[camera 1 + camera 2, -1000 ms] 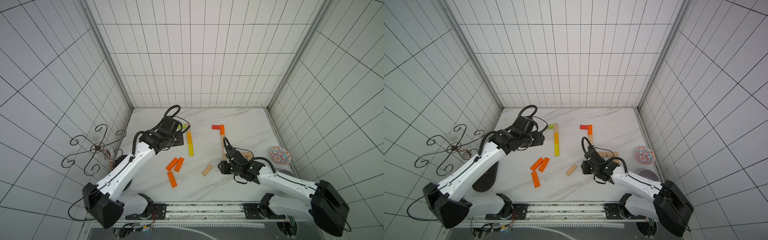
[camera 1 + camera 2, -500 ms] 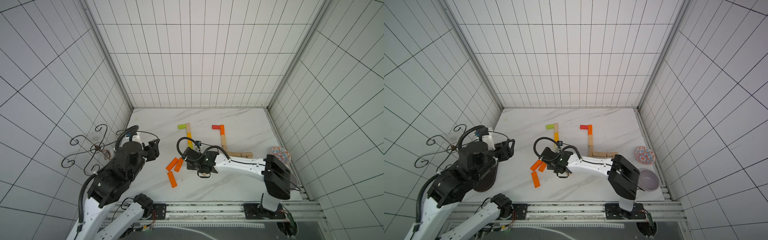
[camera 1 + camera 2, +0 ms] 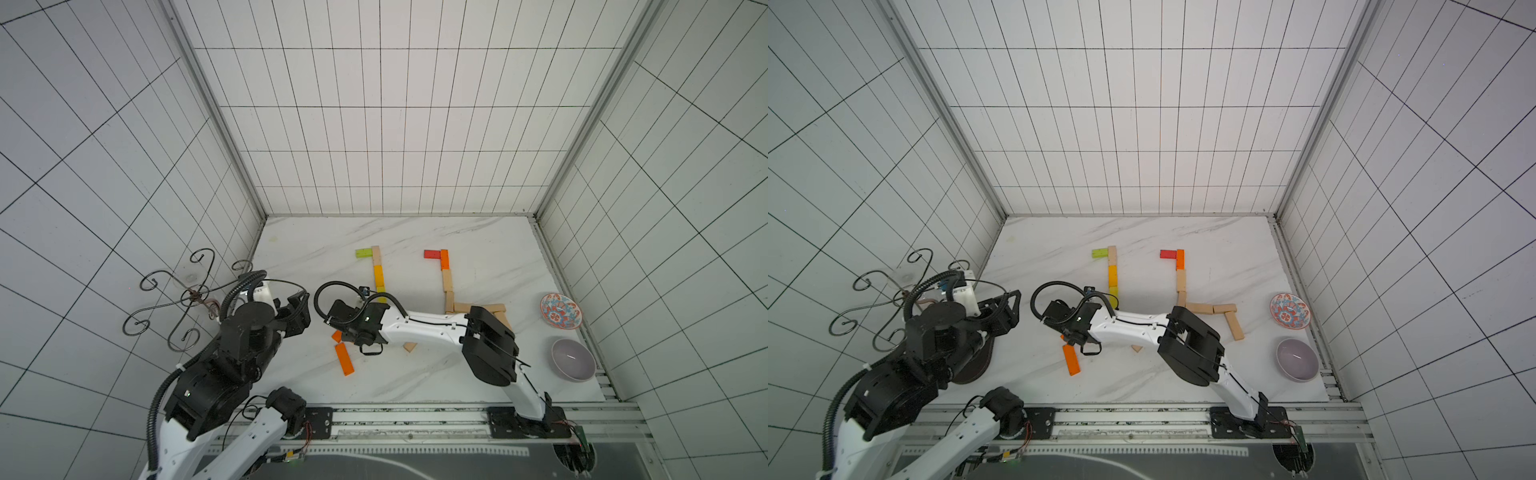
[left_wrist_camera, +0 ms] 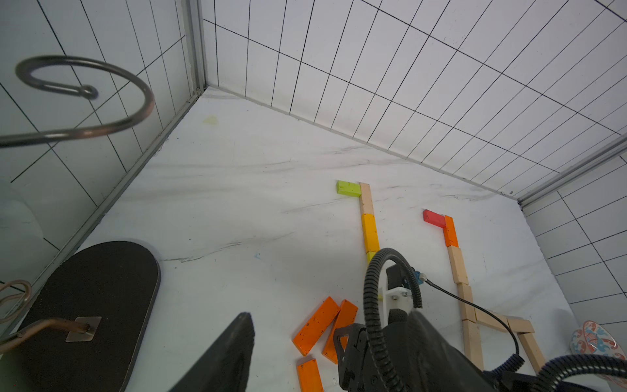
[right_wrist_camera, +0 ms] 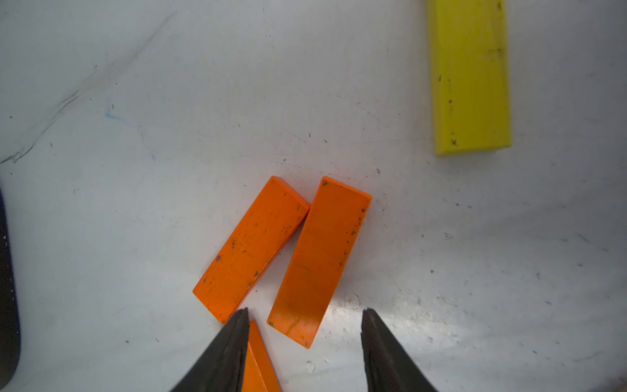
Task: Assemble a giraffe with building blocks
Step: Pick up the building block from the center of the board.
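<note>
**Top views.** The right arm (image 3: 432,330) lies across the bench (image 3: 415,386), its wrist over the loose orange blocks. From above its jaws are hidden, and of the two blocks beneath only an orange sliver shows. Orange block C (image 3: 344,359) lies clear, just beside the wrist. The forearm covers most of a plain wood block (image 3: 410,346). Behind are two flat figures, one headed by a green block (image 3: 364,252), the other by a red block (image 3: 432,253). The left gripper (image 3: 1009,307) hangs by the bench's left edge, near the wire stand (image 3: 183,297) and well apart from the blocks. A patterned dish (image 3: 562,311) and a grey bowl (image 3: 572,359) sit at the right edge.

**Left wrist.** This view shows what the right arm hides from above: orange block B (image 4: 317,325) and orange block A (image 4: 341,327) lie side by side, with the right arm's wrist over A's near end. Both dark jaws of the left gripper show, and the pair is part open.

**Right wrist.** The right gripper (image 5: 305,314) has its jaws apart and grips nothing. The near end of A lies between the tips, with a gap on each side. B touches A at one far corner and splays away. One jaw tip overlaps C's end. The yellow block (image 5: 471,74) lies well beyond.
</note>
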